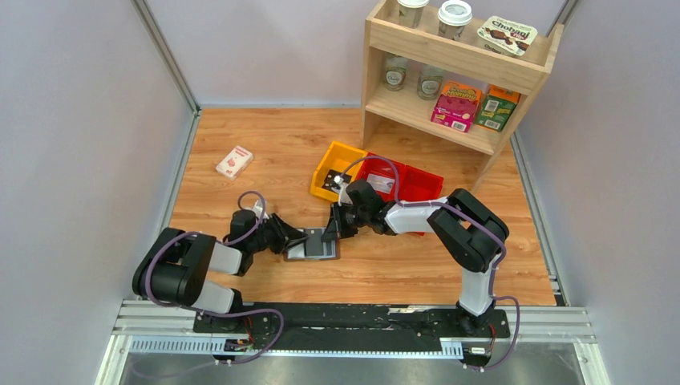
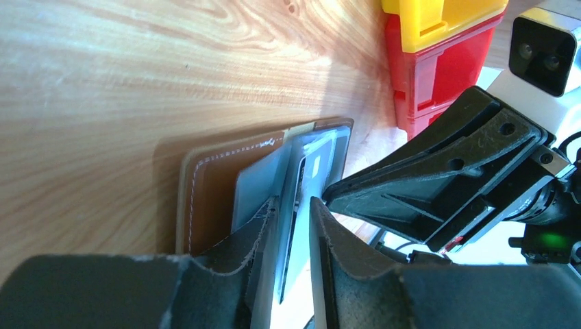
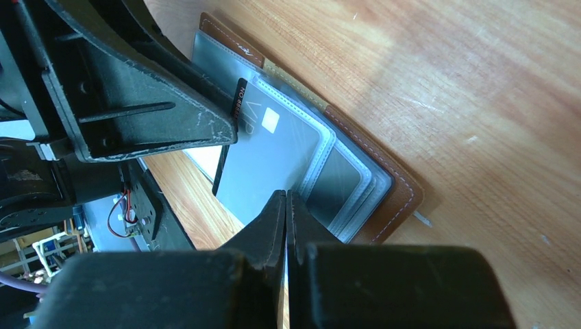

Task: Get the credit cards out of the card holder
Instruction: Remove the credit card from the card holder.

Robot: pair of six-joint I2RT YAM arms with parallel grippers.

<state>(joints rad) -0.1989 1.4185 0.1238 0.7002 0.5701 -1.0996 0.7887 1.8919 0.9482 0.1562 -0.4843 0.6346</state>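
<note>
Holder – open flat mid-table, 7 o'clock of bins | left gripper at its 9 o'clock, jaws parted loosely around one card – seemingly half out | right gripper at 1 o'clock, closed, empty | none fully out yet.

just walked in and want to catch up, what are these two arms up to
Both arms are working on the open card holder, which lies flat on the wooden table. The left gripper has its jaws apart around the edge of a grey card. The right gripper is shut, with its tips at the edge of a grey card. Whether it actually pinches the card is not clear. No card seems to be out on the table yet.
</note>
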